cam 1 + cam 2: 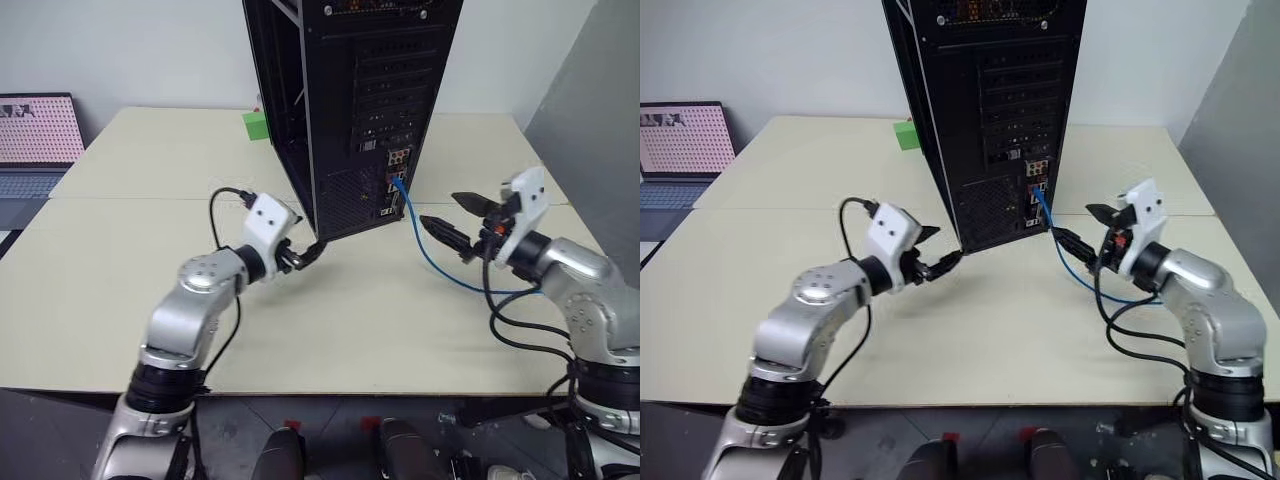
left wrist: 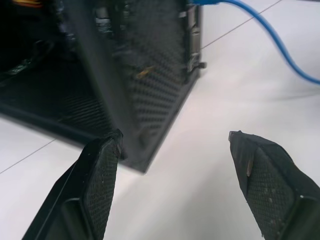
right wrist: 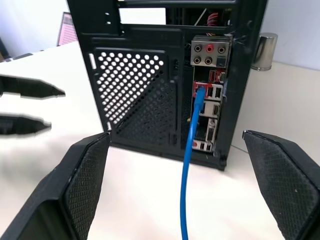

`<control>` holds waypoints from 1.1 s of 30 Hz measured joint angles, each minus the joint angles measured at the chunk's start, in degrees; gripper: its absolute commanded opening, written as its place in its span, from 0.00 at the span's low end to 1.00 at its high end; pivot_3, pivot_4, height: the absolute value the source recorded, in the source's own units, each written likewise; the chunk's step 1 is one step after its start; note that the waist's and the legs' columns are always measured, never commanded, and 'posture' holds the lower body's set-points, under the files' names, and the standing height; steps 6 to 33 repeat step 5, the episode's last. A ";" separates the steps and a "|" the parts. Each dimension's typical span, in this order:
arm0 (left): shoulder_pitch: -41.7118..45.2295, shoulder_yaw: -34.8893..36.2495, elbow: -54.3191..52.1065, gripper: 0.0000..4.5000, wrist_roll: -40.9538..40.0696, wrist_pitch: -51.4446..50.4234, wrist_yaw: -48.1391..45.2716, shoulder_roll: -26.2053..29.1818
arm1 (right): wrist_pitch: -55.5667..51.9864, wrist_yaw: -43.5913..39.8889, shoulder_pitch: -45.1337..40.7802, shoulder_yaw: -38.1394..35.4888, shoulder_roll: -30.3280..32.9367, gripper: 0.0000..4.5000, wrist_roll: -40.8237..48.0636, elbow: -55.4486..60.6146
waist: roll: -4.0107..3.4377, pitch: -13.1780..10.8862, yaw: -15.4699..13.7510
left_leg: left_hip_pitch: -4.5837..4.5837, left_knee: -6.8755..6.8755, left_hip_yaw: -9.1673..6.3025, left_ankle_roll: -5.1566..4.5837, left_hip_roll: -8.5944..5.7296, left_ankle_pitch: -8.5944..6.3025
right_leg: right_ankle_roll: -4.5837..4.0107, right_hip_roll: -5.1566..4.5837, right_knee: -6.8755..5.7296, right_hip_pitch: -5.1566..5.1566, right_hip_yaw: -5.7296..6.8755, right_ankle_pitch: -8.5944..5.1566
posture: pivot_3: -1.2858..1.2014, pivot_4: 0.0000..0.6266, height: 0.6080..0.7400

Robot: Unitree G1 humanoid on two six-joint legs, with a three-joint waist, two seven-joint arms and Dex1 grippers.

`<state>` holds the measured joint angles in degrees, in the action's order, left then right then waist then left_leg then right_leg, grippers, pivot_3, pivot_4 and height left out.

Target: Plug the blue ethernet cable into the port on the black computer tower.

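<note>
Blue ethernet cable [image 3: 192,150] sat in tower's [image 1: 350,90] port [image 3: 201,88]; both grippers [image 1: 458,222] [image 1: 300,256] spread, empty. Risk: arm snagging slack could unseat plug.

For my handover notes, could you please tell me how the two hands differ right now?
The left hand sits low at the tower's bottom corner; the right hand is higher, facing its rear. The cable hangs near the right hand, away from the left hand. Both are open and empty.
</note>
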<state>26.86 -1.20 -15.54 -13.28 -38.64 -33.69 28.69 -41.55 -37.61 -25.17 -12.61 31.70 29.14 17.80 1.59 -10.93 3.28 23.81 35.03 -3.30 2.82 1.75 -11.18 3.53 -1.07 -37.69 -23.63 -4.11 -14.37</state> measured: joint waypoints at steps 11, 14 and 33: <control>-0.31 1.63 0.59 0.81 -1.36 0.83 -2.48 2.22 | 1.11 -1.09 1.20 -0.16 0.99 0.99 1.27 0.07 | 0.00 0.00 -0.10 | 0.01 0.01 0.00 0.00 0.00 0.00 | 0.00 0.00 0.00 0.01 0.01 0.00 | 0.52 0.24 1.00; -0.31 1.63 0.59 0.81 -1.36 0.83 -2.48 2.22 | 1.11 -1.09 1.20 -0.16 0.99 0.99 1.27 0.07 | 0.00 0.00 -0.10 | 0.01 0.01 0.00 0.00 0.00 0.00 | 0.00 0.00 0.00 0.01 0.01 0.00 | 0.52 0.24 1.00; -0.31 1.63 0.59 0.81 -1.36 0.83 -2.48 2.22 | 1.11 -1.09 1.20 -0.16 0.99 0.99 1.27 0.07 | 0.00 0.00 -0.10 | 0.01 0.01 0.00 0.00 0.00 0.00 | 0.00 0.00 0.00 0.01 0.01 0.00 | 0.52 0.24 1.00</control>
